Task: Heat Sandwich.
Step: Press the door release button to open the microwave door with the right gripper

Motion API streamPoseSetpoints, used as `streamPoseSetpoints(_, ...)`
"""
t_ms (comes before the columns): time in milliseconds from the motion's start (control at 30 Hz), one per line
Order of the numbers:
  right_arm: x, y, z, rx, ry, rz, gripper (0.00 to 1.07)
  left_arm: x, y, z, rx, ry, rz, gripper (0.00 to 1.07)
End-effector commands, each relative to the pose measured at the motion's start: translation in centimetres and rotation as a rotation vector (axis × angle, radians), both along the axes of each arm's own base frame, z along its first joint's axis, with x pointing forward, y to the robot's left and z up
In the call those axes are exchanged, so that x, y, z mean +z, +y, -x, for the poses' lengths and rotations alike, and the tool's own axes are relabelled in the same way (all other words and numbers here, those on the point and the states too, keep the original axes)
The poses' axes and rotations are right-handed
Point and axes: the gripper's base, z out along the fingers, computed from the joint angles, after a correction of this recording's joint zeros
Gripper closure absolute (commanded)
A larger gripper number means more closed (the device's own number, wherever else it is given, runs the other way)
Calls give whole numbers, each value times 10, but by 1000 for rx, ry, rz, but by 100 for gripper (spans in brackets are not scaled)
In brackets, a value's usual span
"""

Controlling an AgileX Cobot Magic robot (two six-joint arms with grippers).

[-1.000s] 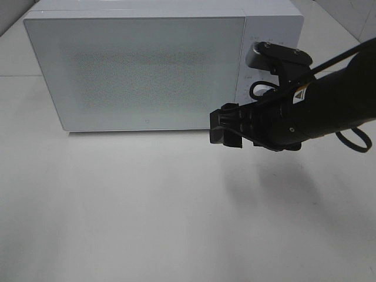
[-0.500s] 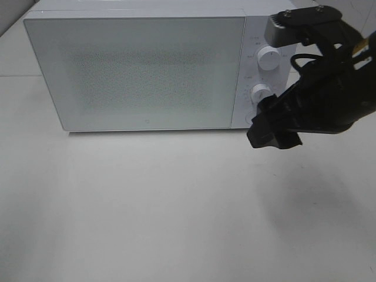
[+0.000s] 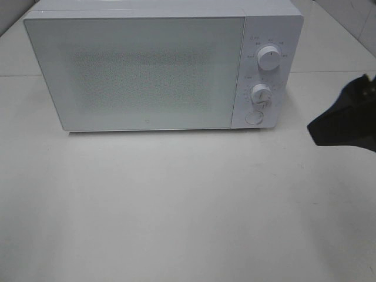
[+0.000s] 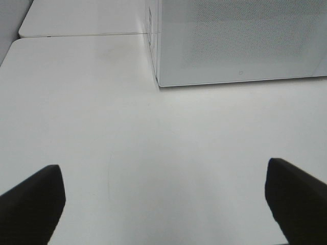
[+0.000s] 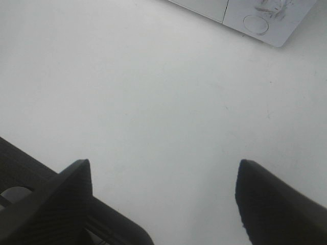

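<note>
The sandwich is out of view in every frame, and so is the pink plate. The white microwave (image 3: 141, 70) stands at the back of the table with its door shut. My right gripper (image 5: 163, 199) is open and empty above the bare table, in front of and to the right of the microwave's control panel (image 5: 255, 15). In the exterior view only a dark part of the right arm (image 3: 346, 120) shows at the right edge. My left gripper (image 4: 163, 204) is open and empty, low over the table in front of the microwave's left front corner (image 4: 158, 76).
The control panel has two white knobs (image 3: 269, 59) (image 3: 261, 94) and a round button (image 3: 253, 117) below them. The white table (image 3: 176, 200) stretches in front of the microwave. A seam between tabletops runs behind it on the left (image 4: 76, 34).
My right arm has pulled back from in front of the microwave's door and panel to the right edge of the exterior view. The knobs now show fully. The microwave door stays shut.
</note>
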Motion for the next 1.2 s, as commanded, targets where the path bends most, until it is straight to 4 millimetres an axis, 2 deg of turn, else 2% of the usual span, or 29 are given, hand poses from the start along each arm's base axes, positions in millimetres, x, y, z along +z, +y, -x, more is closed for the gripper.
streamPoseSetpoints(33,11,-13,19,14,-35,10,31,2,0,3,5,-38,10,3)
streamPoseSetpoints(133,20,-28,41,9,-63,4,31,2,0,3,5,-38,10,3)
streamPoseSetpoints(200,21,-31,46,8,-68,5,31,2,0,3,5,-38,10,3)
streamPoseSetpoints(300,23,-44,66,-8,-106,-26,31,2,0,3,5,-38,10,3)
streamPoseSetpoints(400,21,-50,74,-36,-119,-40,31,2,0,3,5,-38,10,3)
streamPoseSetpoints(467,15,-62,84,-121,-147,-49,31,2,0,3,5,-38,10,3)
streamPoseSetpoints(667,3,-78,108,-264,-224,-69,31,2,0,3,5,-38,10,3)
streamPoseSetpoints(967,-20,-87,138,-398,-318,-67,31,2,0,3,5,-38,10,3)
streamPoseSetpoints(1200,-41,-88,149,-451,-357,-68,31,2,0,3,5,-38,10,3)
